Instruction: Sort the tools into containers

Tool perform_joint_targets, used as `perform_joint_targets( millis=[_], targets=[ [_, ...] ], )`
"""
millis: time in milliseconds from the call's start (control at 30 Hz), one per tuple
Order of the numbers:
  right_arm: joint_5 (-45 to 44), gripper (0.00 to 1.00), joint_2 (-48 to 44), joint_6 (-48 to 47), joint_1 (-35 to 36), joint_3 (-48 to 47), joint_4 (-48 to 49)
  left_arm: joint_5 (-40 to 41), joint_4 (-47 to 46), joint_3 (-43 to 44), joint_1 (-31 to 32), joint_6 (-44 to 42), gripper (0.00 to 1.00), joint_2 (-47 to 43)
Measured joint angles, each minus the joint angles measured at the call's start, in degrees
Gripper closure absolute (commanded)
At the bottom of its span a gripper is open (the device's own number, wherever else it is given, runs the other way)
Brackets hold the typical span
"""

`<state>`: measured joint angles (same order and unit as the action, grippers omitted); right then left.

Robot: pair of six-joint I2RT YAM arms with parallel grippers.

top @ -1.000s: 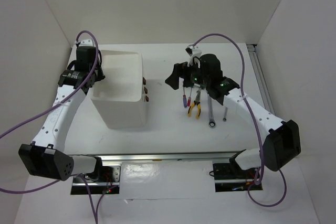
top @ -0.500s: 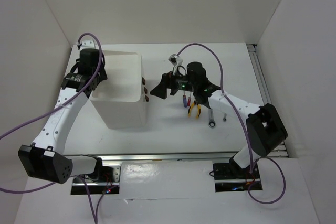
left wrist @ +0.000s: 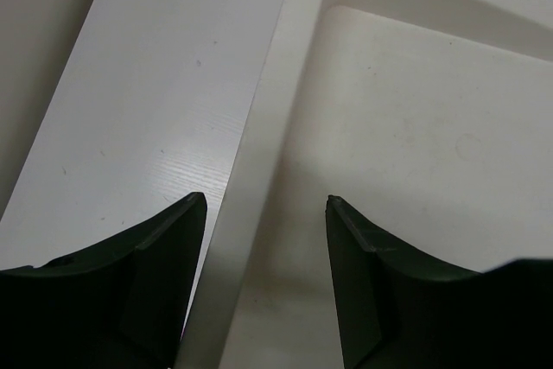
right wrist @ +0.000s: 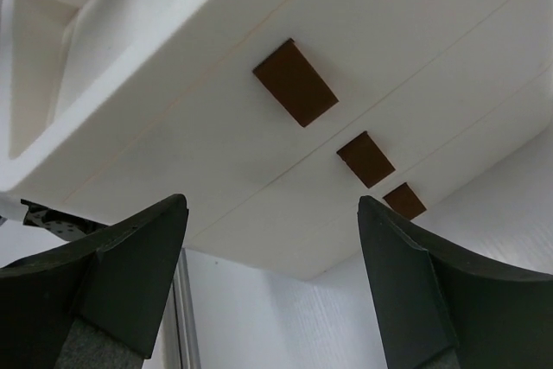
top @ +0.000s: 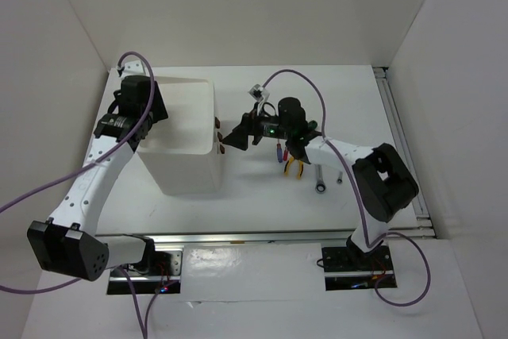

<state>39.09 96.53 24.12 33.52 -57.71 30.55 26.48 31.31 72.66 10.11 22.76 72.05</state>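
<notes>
On the white worktop (top: pixel 341 93) we see our right pincer (top: pixel 235 137) spread wide, facing the dark brown drawer handles (right wrist: pixel 295 82) of the white plastic box unit (top: pixel 184 166). Our left pincer (left wrist: pixel 263 213) straddles its rim, jaws apart. Yellow-and-black-handled pliers (top: pixel 295 167) lie just right.

L tool (left wrist: pixel 266 213) gapped, R tool (right wrist: pixel 272 213) wide.

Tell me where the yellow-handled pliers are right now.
In the top view, the pliers lie on the table right of centre, beside the right arm, between the thin screwdrivers and a wrench.

Overhead view faces down; both wrist views closely share the white box (top: pixel 184 144).
</notes>
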Motion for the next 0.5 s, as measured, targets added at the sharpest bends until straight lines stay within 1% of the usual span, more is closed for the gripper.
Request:
perform_joint_targets(
  millis=[33, 67, 200, 367, 500],
  targets=[
    [0.5, 0.14, 1.0, 0.3, 0.0, -0.1, 1.0, 0.0, -0.3, -0.3, 0.0, 0.0, 0.31, -0.3],
    [0.7, 0.17, 2.1, 0.7, -0.1, -0.1, 1.9, -0.1, -0.6, -0.6, 0.0, 0.0, 0.31, -0.4],
    [2.0, 0.17, 5.2, 2.0, -0.2, -0.4, 4.2, -0.4, -1.4, -1.3, 0.0, 0.0, 0.31, -0.9],
    [3.1, 0.23, 7.9, 4.2, -0.7, -1.8, 8.5, -0.8, -1.8, -1.9, 0.0, 0.0, 0.31, -1.4],
    [4.1, 0.23, 9.0, 5.5, -1.2, -3.4, 11.0, -0.8, -2.3, -2.5, 0.1, 0.0, 0.30, -2.0]
  ],
)
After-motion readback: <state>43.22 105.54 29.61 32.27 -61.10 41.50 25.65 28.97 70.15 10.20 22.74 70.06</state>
